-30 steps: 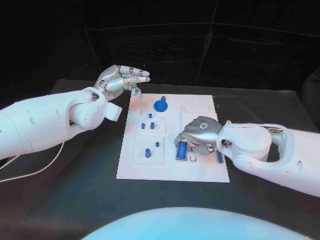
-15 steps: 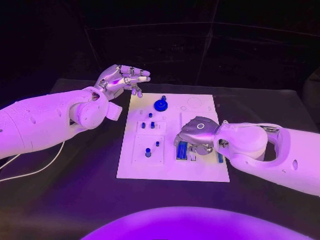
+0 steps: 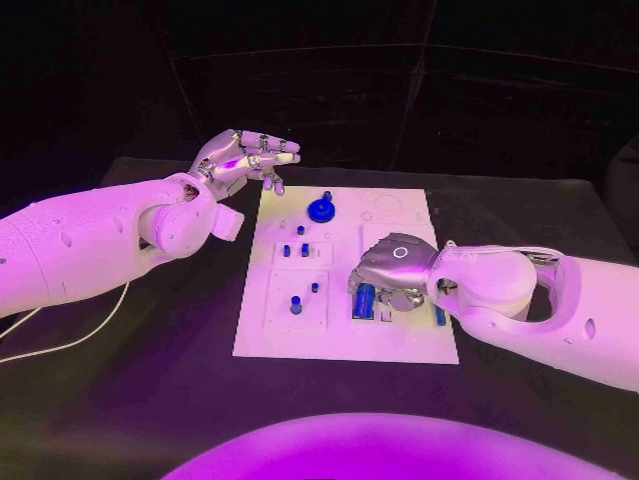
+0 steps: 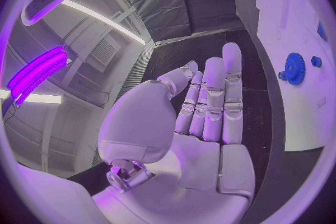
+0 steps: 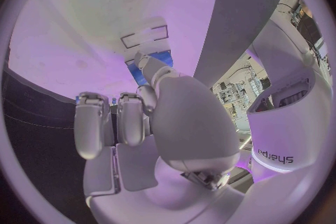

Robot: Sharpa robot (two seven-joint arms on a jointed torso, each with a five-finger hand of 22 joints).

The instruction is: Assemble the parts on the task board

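- Off the board's far-left corner: left hand (image 3: pixel 244 158), raised, fingers extended and apart, holding nothing.
- Mid-table: white board (image 3: pixel 334 345); blue gear (image 3: pixel 321 210) near far edge; small blue pegs (image 3: pixel 303 250) on left half.
- On the board's right half: right hand (image 3: pixel 391 268), palm down, fingers curled onto a blue bar (image 3: pixel 362 300); grip cannot be told.

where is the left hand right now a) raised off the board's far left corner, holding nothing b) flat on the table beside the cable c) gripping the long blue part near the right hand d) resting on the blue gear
a: in the head view the left hand hangs beyond the far left corner of the task board, and the left wrist view shows its fingers straight with nothing in them, the blue gear lying apart on the board.
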